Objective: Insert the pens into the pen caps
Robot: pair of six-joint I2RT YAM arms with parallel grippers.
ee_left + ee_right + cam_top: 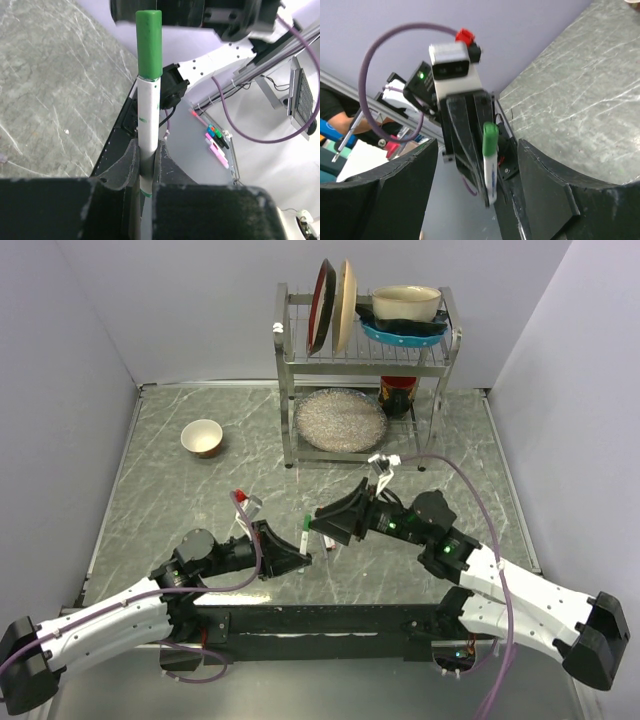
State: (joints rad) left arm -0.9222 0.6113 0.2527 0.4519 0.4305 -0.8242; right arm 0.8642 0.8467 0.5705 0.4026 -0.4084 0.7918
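Your left gripper is clamped on the smooth white pen, squarish green cap on top, right gripper gaping empty beside that pen.

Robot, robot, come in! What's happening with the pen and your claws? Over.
Copy: left claw shut on white pen, green cap on its tip. And right claw open, holding nothing. Nothing else between the claws. Over.
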